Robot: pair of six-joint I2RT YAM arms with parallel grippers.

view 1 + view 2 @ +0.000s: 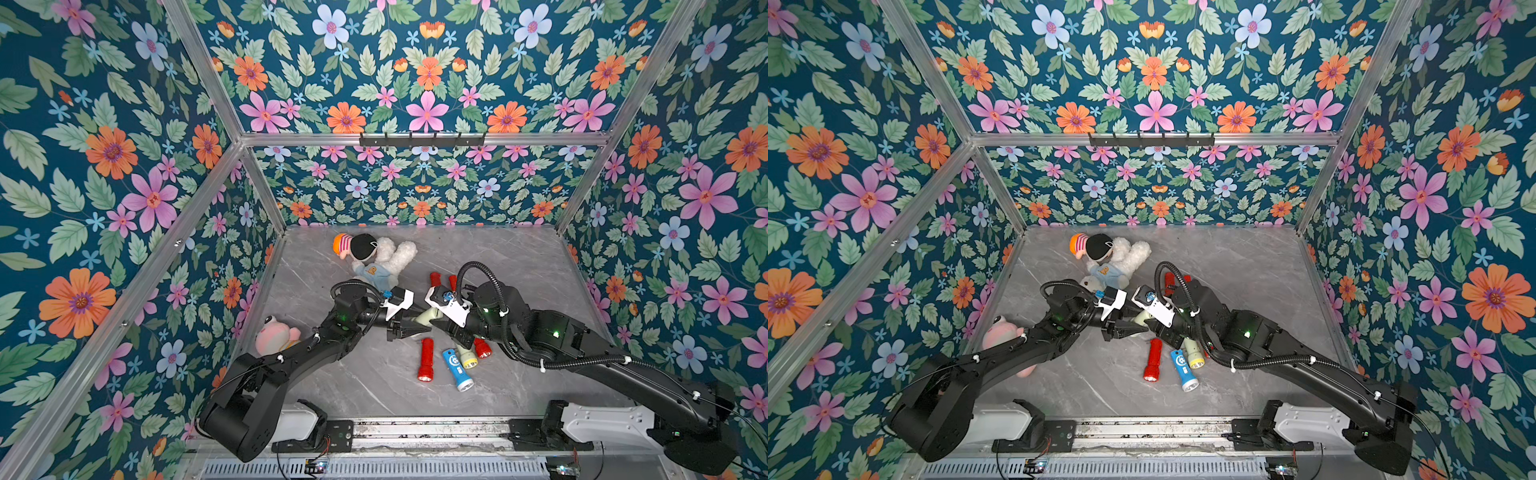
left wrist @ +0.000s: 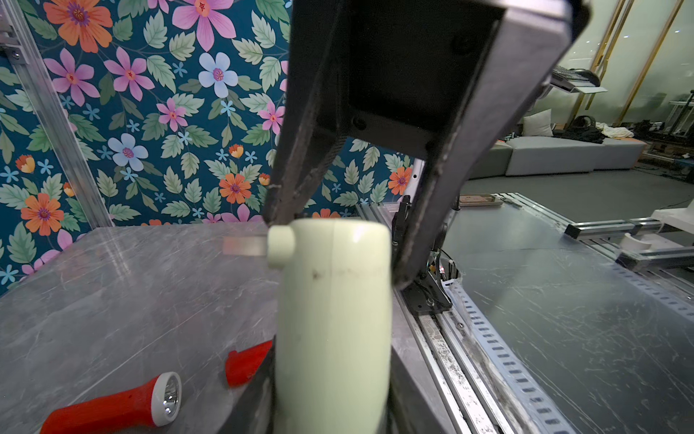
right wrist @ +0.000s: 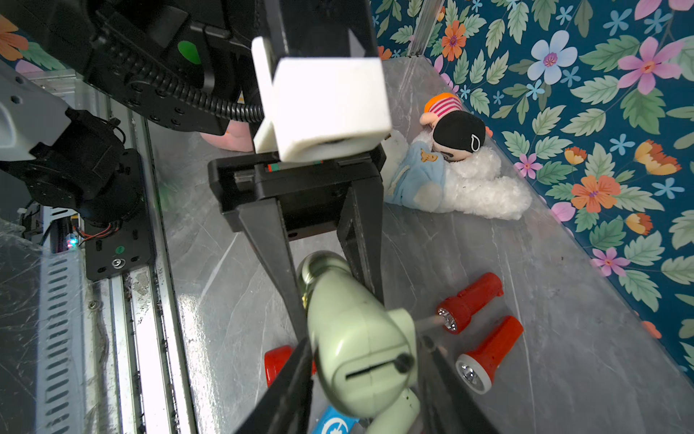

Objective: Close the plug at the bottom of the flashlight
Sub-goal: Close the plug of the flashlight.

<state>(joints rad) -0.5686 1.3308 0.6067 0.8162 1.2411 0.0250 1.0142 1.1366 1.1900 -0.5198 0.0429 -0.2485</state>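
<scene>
Above mid-tabletop, we find the pale green flashlight held between both arms. Its lens end is clamped in the left end effector. The right end effector stands apart astride the tail, one finger at the plug (swung out sideways, by our reading). Step in hand: folding the plug. The next move calls for a squeeze that presses it flush.

Bright even light, blurred close-ups.
</scene>
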